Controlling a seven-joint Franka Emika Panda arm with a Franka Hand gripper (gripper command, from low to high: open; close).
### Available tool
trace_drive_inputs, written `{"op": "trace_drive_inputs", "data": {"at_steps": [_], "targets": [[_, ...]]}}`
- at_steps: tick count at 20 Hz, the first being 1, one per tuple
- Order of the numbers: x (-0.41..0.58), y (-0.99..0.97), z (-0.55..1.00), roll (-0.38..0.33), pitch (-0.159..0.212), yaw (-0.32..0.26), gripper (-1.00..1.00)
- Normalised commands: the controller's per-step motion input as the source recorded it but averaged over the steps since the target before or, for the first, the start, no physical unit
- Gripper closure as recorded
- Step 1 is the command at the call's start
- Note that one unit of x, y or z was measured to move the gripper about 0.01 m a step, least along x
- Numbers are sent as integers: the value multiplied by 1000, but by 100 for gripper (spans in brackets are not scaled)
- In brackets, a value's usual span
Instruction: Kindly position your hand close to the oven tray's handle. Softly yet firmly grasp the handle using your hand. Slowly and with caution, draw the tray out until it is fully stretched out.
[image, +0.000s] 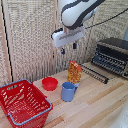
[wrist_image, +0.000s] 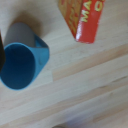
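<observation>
Behind everything stands a pale woven screen (image: 30, 40) with upright wooden battens, running across the far side. Below it a light wooden table (image: 95, 107) of long planks spreads toward the near edge, its grain showing clearly in the wrist view. Lighting is soft and even, with faint shadows.

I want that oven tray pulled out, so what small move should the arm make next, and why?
Probably travel toward the exterior view's right and lower toward the oven. The tool hangs high above the blue cup and the snack box, well away from the open oven door.
</observation>
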Motion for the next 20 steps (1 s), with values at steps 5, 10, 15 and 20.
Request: {"op": "trace_drive_inputs", "data": {"at_steps": [5, 10, 15, 20], "targets": [[-293, -462, 44, -328, -16, 79, -100], [-218, -533, -15, -314, -10, 70, -100], [-15, -629, -145, -269, -59, 70, -100], [162, -652, -145, -257, -66, 52, -100]]}}
